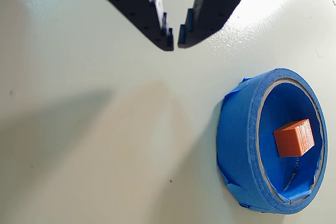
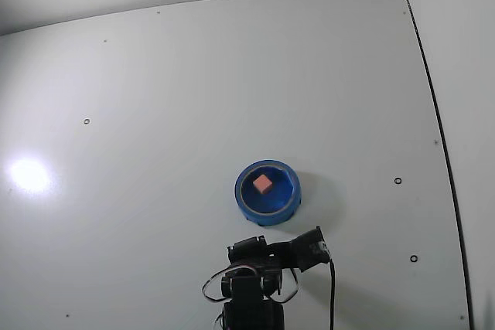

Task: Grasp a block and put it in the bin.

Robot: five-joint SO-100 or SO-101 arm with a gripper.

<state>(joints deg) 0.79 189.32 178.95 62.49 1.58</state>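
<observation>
The white table [image 2: 232, 90] is filling both views, with the black arm [image 2: 263, 280] folding low at the bottom edge of the fixed view, just below the bin [image 2: 267, 191]. The round blue bin [image 1: 247, 145] is resting on the table at the lower right of the wrist view, and the block [image 1: 294, 138] is lying inside it on its floor, tilted in the wrist view and appearing as a small pink square [image 2: 263, 184] near the centre in the fixed view. The gripper [image 1: 175, 39] is hanging over bare table up and to the left of the bin in the wrist view, its 2 dark fingers [image 1: 157, 19] nearly meeting at a narrow gap and holding nothing.
</observation>
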